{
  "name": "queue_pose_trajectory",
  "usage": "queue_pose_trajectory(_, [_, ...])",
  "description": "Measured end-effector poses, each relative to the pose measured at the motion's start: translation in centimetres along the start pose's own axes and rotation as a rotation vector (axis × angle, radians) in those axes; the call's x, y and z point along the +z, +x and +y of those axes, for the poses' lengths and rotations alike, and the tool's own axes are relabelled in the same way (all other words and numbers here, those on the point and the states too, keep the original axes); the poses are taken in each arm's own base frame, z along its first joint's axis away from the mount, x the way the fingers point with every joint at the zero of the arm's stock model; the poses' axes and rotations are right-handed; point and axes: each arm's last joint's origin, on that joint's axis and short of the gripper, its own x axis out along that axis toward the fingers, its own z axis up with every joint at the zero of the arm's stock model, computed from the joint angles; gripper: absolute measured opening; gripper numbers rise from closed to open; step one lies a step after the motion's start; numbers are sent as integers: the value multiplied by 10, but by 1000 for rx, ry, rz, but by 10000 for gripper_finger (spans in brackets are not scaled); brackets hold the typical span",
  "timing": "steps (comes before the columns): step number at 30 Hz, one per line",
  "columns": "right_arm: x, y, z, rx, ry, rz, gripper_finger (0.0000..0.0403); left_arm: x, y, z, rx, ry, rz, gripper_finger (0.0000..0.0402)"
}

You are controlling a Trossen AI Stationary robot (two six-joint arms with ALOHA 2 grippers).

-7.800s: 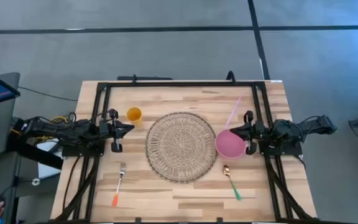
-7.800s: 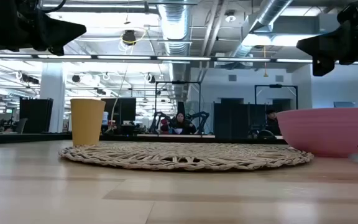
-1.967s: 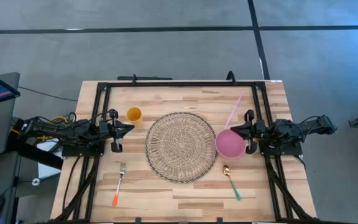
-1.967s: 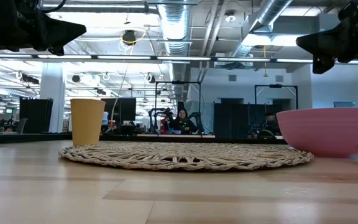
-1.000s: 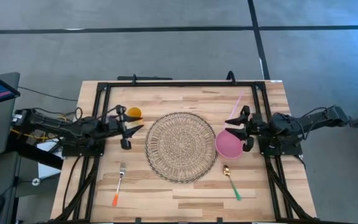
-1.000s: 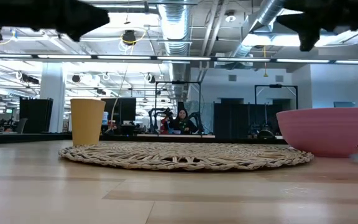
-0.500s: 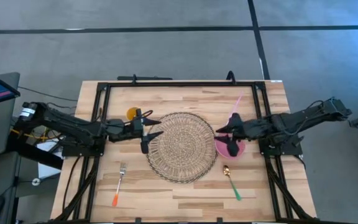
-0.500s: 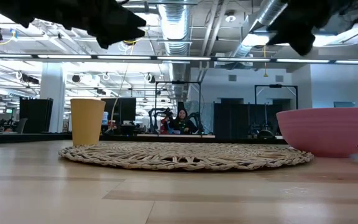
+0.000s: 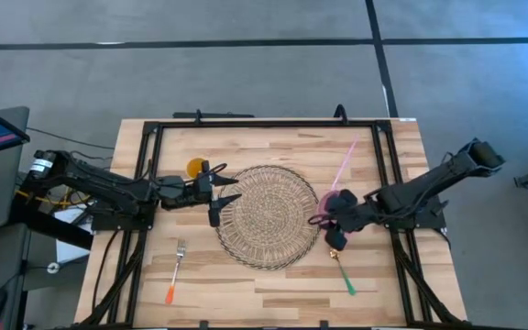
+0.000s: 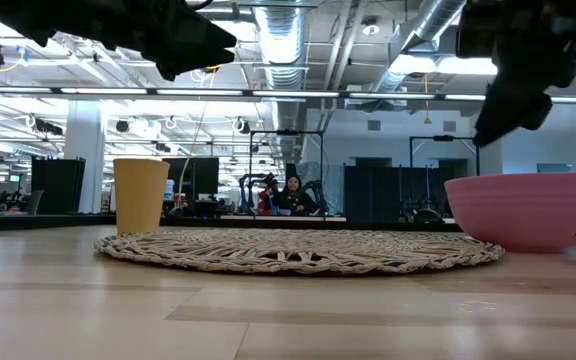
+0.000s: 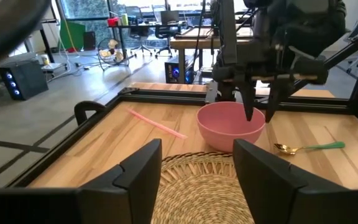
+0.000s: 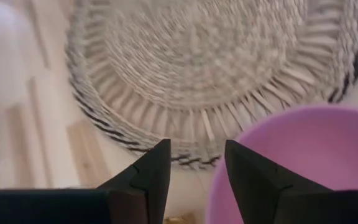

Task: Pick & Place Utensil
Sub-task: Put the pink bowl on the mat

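The spoon (image 9: 341,269), gold bowl and green handle, lies flat on the tabletop (image 9: 273,293) toward the near right corner, just beside the woven mat's (image 9: 266,216) edge and near the pink bowl (image 9: 337,203). Nothing has hold of it, so the pick is not yet made and the placing is all to come. The right gripper (image 9: 324,229) hangs above the gap between bowl and mat, close over the spoon's bowl end, fingers spread apart and empty; it looks about ready to descend. A fork (image 9: 175,271) with an orange handle lies untouched near the near left corner.

The left gripper (image 9: 223,203) hovers at the mat's left edge, fingers wide apart, holding nothing, with a yellow cup (image 9: 195,168) just behind it. A pink straw (image 9: 344,163) rests toward the far right corner.

The tabletop is pale wood planking inside a black frame, on a grey floor. Beyond it is an open workshop with desks, monitors, ceiling ducts and a seated person (image 10: 290,195) far off.
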Motion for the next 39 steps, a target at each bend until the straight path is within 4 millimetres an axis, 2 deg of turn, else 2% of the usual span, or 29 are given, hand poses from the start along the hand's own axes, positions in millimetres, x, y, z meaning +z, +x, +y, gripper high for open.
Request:
queue_pose_trajectory(13, [-11, 28, -1, -129, -38, 120, 138, 0, 0, 0, 0, 0, 0, 191])
queue_pose_trajectory(19, [-17, 36, -2, -153, -1, 194, 116, 0, 0, 0, 0, 0, 0, 191])
queue_pose_trajectory(30, [-18, 36, -2, -142, 18, 221, 12, 0, 0, 0, 0, 0, 0, 191])
queue_pose_trajectory(39, [-13, 34, 3, -115, 23, 213, 21, 0, 0, 0, 0, 0, 0, 191])
